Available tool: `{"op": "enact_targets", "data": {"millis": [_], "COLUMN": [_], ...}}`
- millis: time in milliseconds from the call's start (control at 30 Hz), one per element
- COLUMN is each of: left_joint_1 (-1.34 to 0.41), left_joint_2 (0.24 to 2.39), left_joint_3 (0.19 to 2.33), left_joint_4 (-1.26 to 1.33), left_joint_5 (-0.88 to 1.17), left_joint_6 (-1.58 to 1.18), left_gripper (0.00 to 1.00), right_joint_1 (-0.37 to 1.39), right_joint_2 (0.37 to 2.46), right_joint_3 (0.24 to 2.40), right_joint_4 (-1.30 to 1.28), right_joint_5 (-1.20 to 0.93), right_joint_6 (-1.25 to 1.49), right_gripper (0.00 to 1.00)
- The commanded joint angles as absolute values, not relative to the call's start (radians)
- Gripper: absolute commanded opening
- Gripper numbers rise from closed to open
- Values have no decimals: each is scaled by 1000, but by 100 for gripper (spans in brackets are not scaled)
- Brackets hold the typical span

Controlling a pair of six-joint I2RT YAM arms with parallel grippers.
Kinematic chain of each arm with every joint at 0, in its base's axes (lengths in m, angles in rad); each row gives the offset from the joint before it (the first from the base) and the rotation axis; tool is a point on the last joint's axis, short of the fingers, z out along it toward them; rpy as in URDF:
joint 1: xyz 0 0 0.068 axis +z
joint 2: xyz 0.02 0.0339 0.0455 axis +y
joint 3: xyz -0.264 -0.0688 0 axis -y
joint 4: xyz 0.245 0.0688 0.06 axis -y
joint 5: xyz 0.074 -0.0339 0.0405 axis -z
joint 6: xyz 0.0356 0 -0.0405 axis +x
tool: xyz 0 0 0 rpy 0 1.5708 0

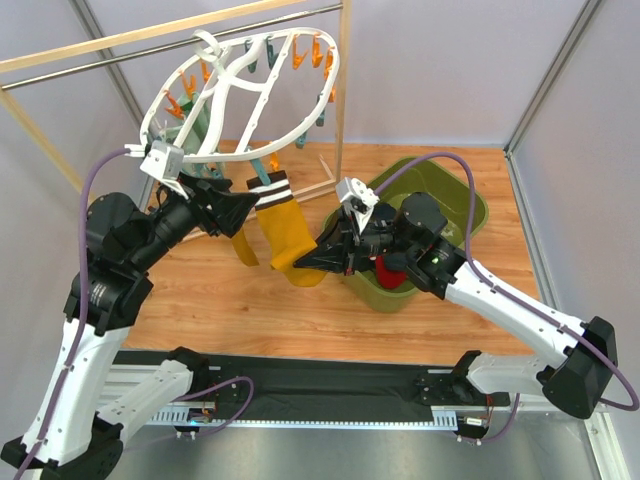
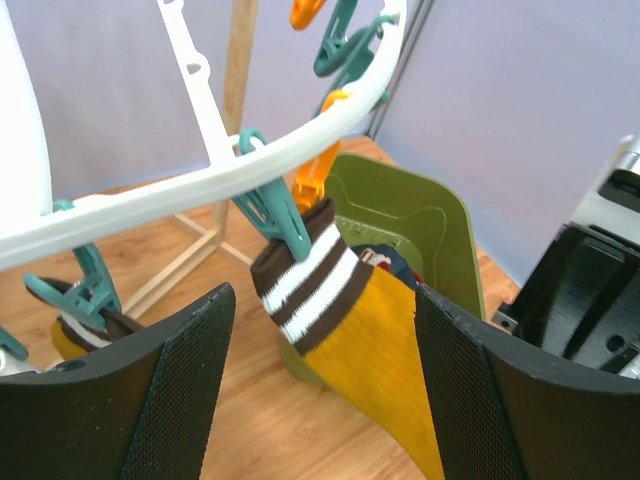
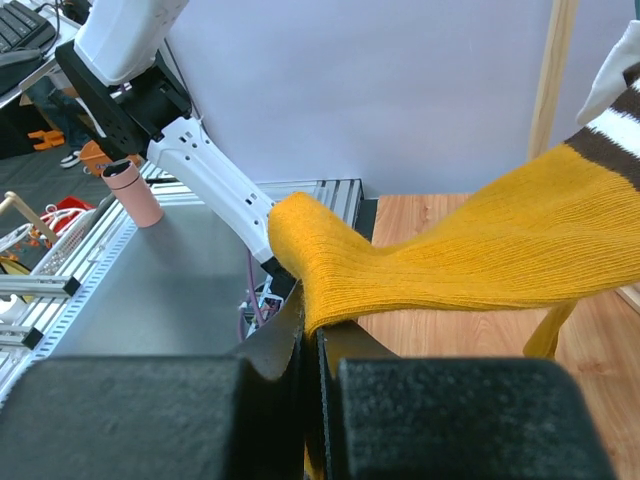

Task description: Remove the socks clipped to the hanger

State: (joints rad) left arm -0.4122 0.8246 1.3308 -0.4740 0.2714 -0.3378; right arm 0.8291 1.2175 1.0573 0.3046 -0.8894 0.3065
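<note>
**A:** Since the large white plastic oval hanger (image 1: 336, 62) is our marker, where is the sock?

**B:** It is under the hanger's near rim. One mustard-yellow sock (image 1: 285, 235) with a brown-and-white striped cuff hangs from a teal clip (image 2: 275, 215) on that rim. A second yellow sock (image 1: 245, 250) hangs just left of it.

**A:** And the claws?

**B:** The left claw (image 1: 248, 205) stands wide just below the hanger. It has one finger on either side of the striped cuff, with a gap on both sides. The right claw (image 1: 305, 262) is pinched tight on the foot end of the mustard-yellow sock. It sits lower than the hanger and to its right, with the fabric stretched out sideways.

**A:** What about the room?

**B:** The hanger hooks over a wood-and-metal rail (image 1: 100, 45). Beneath it lies a wood-grain surface (image 1: 200, 310), with pale lavender wall panels around it. An olive-green plastic tub (image 1: 470, 210) sits right of the hanger and holds a red sock (image 1: 390, 270).

**A:** Is there room to move?

**B:** Bare wood-grain shows left of the hanger and nearer than it. To its right, the tub and the rail's upright wooden post stand close.
</note>
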Motion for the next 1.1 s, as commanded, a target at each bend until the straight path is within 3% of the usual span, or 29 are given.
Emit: {"op": "enact_targets", "data": {"millis": [0, 300, 633, 1067], "left_joint_1": [-374, -298, -252, -140], "left_joint_2": [854, 865, 839, 842], "left_joint_3": [1335, 1247, 1152, 1020], "left_joint_4": [-388, -212, -103, 216], "left_joint_5": [359, 495, 480, 676], "left_joint_6": [-354, -410, -462, -635], "left_gripper": [78, 78, 77, 74], "right_joint_1": [833, 833, 833, 831], "right_joint_2": [1180, 1167, 1146, 1149], "right_joint_3": [1055, 1057, 1055, 1062], "right_joint_4": [330, 328, 307, 287], "right_joint_5": [-911, -928, -925, -920], "right_joint_6": [316, 327, 308, 301], "right_gripper": [0, 0, 0, 0]}}
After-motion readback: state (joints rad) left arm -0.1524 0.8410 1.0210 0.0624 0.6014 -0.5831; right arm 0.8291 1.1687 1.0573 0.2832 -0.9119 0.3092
